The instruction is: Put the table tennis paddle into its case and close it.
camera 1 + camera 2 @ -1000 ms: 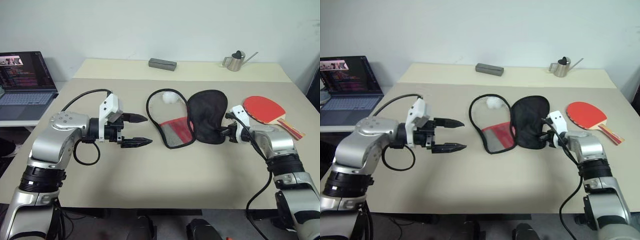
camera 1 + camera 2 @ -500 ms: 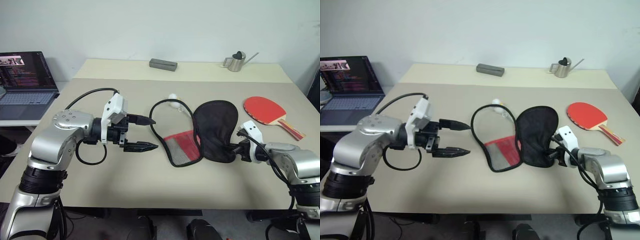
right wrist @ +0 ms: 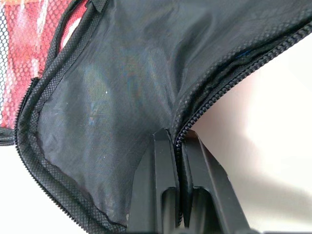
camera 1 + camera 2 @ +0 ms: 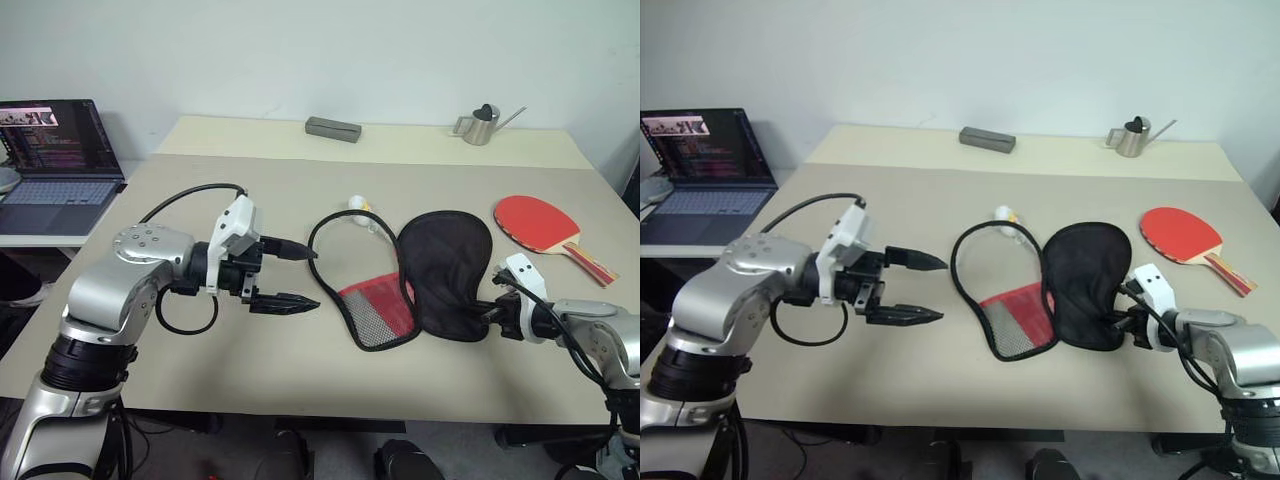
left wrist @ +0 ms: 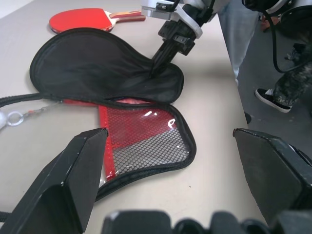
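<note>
Beige table [image 4: 250,370]: open black case [image 4: 445,275] at centre, red paddle [image 4: 535,222] far right, grey box [image 4: 333,128] and metal watering can [image 4: 480,125] at back.

Case at the table's middle

The case [image 4: 420,275] lies open on the table [image 4: 300,370]; the paddle [image 4: 545,225] lies right of it, apart; the left gripper [image 4: 295,275] is left of it.
</note>
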